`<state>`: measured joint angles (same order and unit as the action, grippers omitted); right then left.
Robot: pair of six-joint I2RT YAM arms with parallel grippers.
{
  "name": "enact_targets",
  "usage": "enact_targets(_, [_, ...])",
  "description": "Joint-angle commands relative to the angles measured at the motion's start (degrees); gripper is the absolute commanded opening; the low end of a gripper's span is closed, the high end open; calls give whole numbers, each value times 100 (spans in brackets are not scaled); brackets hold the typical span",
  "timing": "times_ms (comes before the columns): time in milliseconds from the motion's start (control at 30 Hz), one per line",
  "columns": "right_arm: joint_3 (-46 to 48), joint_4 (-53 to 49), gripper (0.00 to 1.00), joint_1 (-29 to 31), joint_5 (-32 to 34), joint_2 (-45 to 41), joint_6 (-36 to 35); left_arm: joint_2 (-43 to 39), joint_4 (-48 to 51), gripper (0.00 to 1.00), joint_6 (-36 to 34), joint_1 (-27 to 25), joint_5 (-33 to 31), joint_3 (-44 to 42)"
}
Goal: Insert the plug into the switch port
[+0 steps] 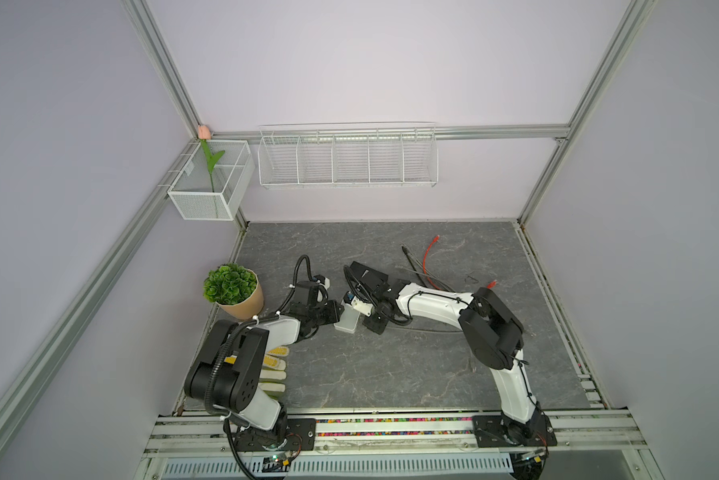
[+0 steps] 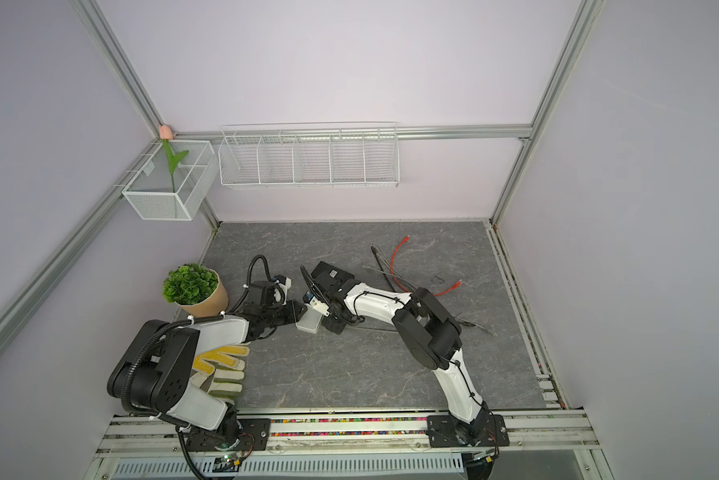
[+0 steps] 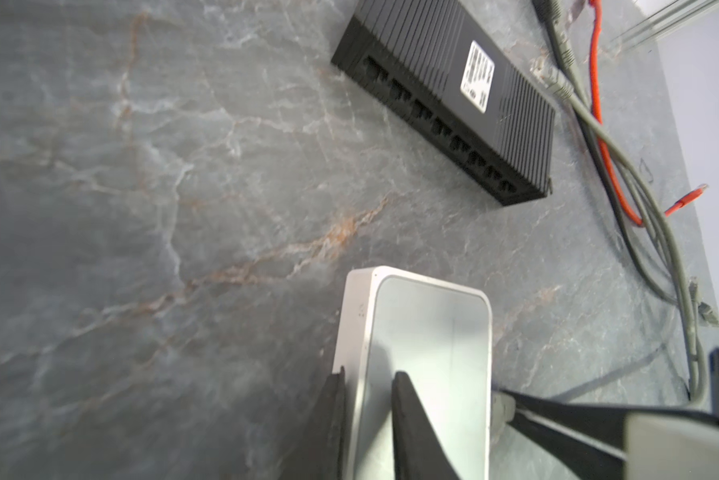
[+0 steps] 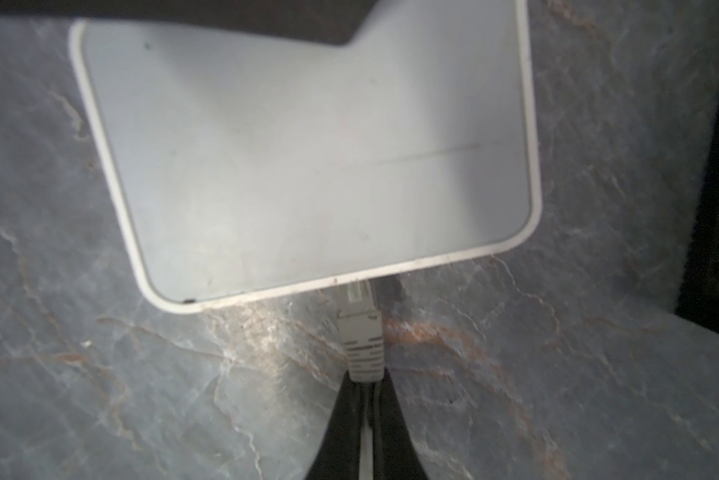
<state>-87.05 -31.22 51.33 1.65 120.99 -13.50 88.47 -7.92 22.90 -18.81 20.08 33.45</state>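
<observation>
At the left edge of the worktop (image 1: 391, 365), a yellow-and-white glove (image 2: 220, 365) lies flat, partly under the left arm. Behind it stands a potted plant (image 1: 233, 291), upright.

Right of the plant, the left end effector (image 3: 370, 374) is partly open at the edge of the white switch (image 3: 428, 332). One finger is beside the side wall and the other is over the top face, near one end. The white switch (image 1: 347, 320) rests on the worktop near the middle, between the two arms.

Right wrist view: the grey plug (image 4: 360, 332) meets the long edge of the white switch (image 4: 308, 145). Its clear tip is at or just under that edge. Whether it is fully seated in a port cannot be told, as the port face is hidden. The right end effector (image 4: 366, 380) is fully closed on the lead (image 4: 366, 444) just behind the plug's boot.

Behind the right end effector, a black switch (image 3: 453, 83) lies flat, its row of ports facing the left wrist camera and well apart from the white switch.

Further right, an orange cable (image 1: 428, 257) and loose grey cables (image 3: 623, 166) lie crossed on the worktop.
</observation>
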Motion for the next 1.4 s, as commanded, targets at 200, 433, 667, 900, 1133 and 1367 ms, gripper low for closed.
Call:
enact_targets(200, [613, 1890, 28, -12, -575, -608, -37, -406, 739, 40, 262, -104, 961, -295])
enact_targets(433, [962, 1628, 33, -22, -545, -971, -57, -692, 922, 47, 270, 122, 764, -195])
enact_targets(667, [1160, 1446, 34, -114, -501, -1235, -73, -765, 1122, 48, 145, 228, 664, 2])
enact_targets(900, [1182, 1126, 35, -293, -825, -1151, -361, -540, 974, 46, 200, 228, 780, 143])
enact_targets(1133, [893, 500, 38, -456, -1057, -770, -727, -224, 841, 40, 207, 221, 1036, 288])
enact_targets(1367, [668, 461, 36, -462, -1144, -405, -769, 4, 722, 37, 266, 152, 1093, 354])
